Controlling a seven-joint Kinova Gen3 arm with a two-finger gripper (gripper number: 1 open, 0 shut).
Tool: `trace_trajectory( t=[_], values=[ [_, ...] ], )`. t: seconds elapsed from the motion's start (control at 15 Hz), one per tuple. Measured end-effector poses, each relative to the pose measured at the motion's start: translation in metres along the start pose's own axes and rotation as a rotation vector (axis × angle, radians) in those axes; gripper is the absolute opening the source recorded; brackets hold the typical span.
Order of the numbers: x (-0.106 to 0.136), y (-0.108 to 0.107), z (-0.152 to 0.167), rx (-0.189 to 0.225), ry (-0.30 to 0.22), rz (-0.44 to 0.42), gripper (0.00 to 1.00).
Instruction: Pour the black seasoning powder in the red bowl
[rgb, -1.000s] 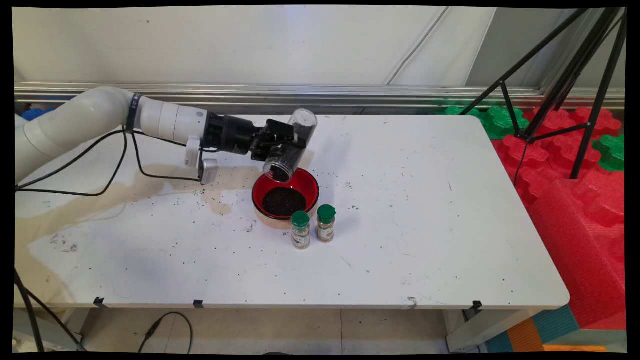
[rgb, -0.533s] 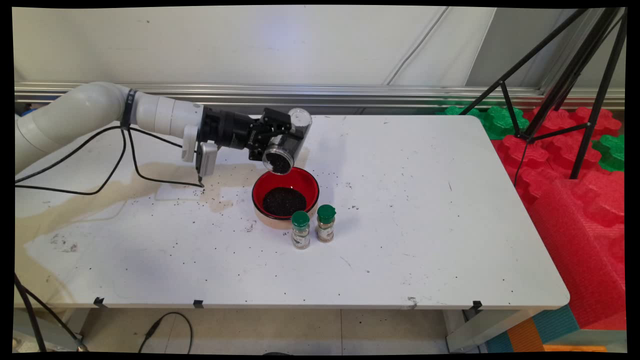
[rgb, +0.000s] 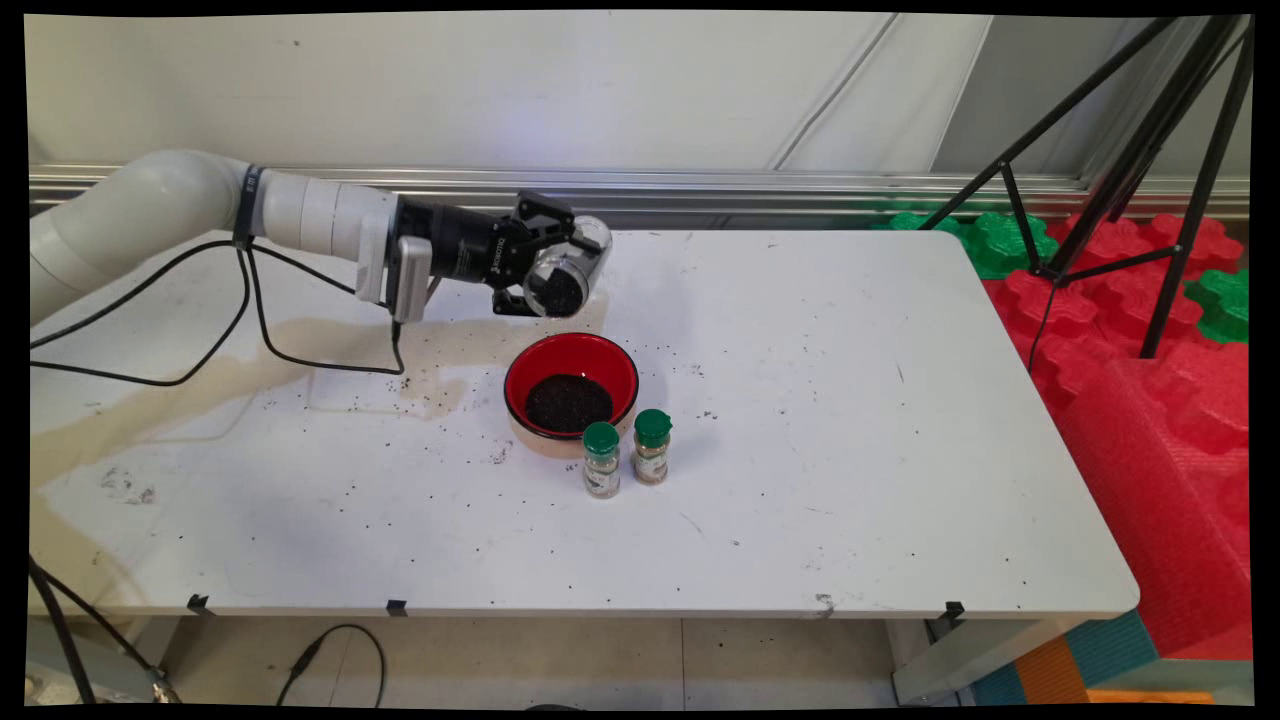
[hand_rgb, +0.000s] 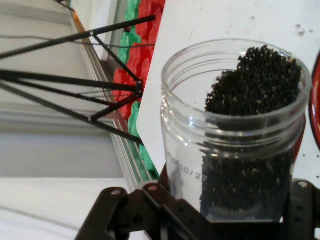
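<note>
My gripper (rgb: 553, 272) is shut on a clear plastic jar (rgb: 570, 268) that lies nearly on its side in the air, its open mouth turned toward the camera. Black seeds still fill part of the jar (hand_rgb: 235, 135), seen close up in the hand view. Just below and in front of it stands a red bowl (rgb: 615, 365) on the table, with a heap of the same black seeds (rgb: 568, 402) inside. Two small spice jars with green lids (rgb: 601, 460) (rgb: 651, 447) stand side by side against the bowl's near rim.
Spilled seeds and the arm's brownish shadow (rgb: 250, 375) mark the white table's (rgb: 800, 450) left half. Black cables (rgb: 250, 320) hang from the arm. Red and green foam blocks (rgb: 1150, 330) and a black tripod (rgb: 1130, 150) stand off the table's right edge.
The jar was tipped mouth-down over the bowl a second ago. It has since been lifted up and back to the left and rolled toward level, away from the bowl.
</note>
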Motion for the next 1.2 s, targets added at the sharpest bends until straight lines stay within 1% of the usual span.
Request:
trace_trajectory(
  t=[0.4, 1.2],
  values=[
    [-0.007, -0.011, -0.006, 0.022, 0.005, -0.223, 0.0],
    [-0.022, -0.03, -0.016, 0.06, 0.048, -0.761, 0.0]
  ],
)
